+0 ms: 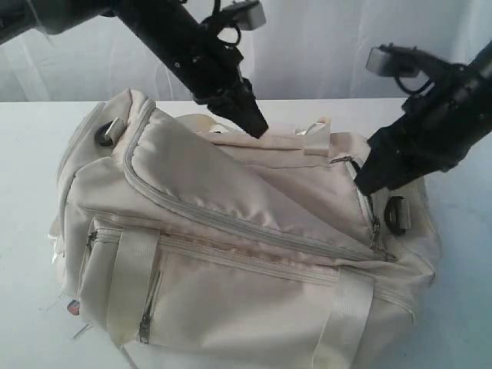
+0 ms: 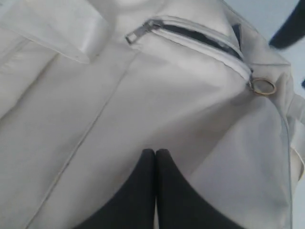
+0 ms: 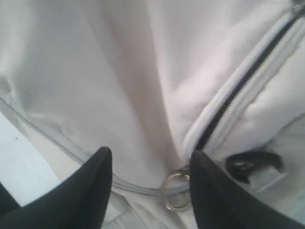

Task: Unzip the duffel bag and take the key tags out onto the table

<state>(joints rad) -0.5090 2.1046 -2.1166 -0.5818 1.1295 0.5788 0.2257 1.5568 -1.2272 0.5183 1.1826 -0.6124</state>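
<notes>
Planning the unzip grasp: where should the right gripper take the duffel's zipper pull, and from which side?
The metal pull ring at the zipper end. It lies against the fabric, so probably come from above, right gripper jaws straddling its thin rim.

The exterior view looks from slightly above, across the worktop, at nearly the whole bag. Each wrist view looks along its own arm, past the left fingers or the right fingers, close on the bag's fabric. Both take in a metal ring on the zip.
</notes>
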